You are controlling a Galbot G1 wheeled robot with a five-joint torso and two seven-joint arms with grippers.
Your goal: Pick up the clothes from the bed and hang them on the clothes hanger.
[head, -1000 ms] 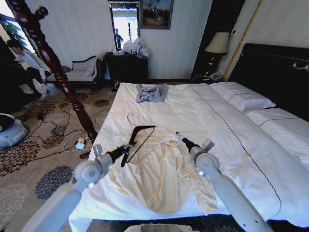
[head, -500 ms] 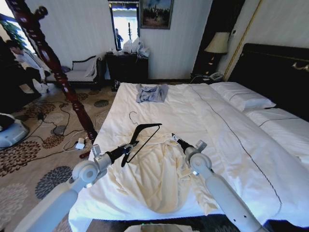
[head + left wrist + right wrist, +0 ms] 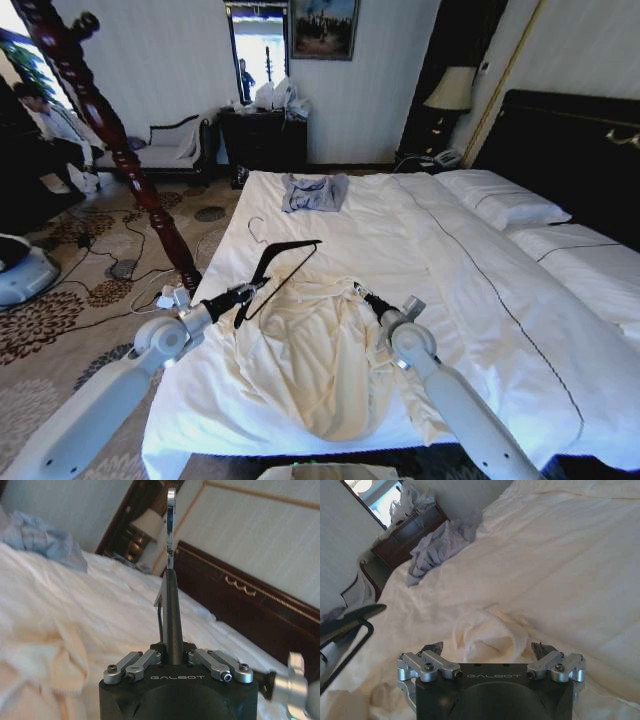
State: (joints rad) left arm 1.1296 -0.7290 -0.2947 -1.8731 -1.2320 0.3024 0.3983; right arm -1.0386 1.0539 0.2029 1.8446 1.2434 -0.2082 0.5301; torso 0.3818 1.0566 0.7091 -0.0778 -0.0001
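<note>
The cream clothes [image 3: 320, 350] lie crumpled on the near part of the white bed [image 3: 480, 290]. My left gripper [image 3: 245, 290] is shut on the lower corner of the black clothes hanger [image 3: 283, 262], holding it tilted above the bed's left side with its silver hook [image 3: 255, 230] pointing away. In the left wrist view the hanger's bar [image 3: 173, 615] rises from between the shut fingers of that gripper [image 3: 173, 655]. My right gripper [image 3: 360, 293] hovers open just over the garment's bunched upper edge [image 3: 490, 635], with fabric lying between its spread fingers [image 3: 434, 651].
A blue-grey garment [image 3: 313, 192] lies at the bed's far end. A dark-red turned post [image 3: 120, 150] stands left of the bed, over carpet strewn with cables [image 3: 150, 290]. Pillows [image 3: 500, 200] and a dark headboard [image 3: 570, 150] are on the right.
The left gripper has carried the hanger to the left and a little farther away. The right gripper has sunk closer to the garment's upper edge.
</note>
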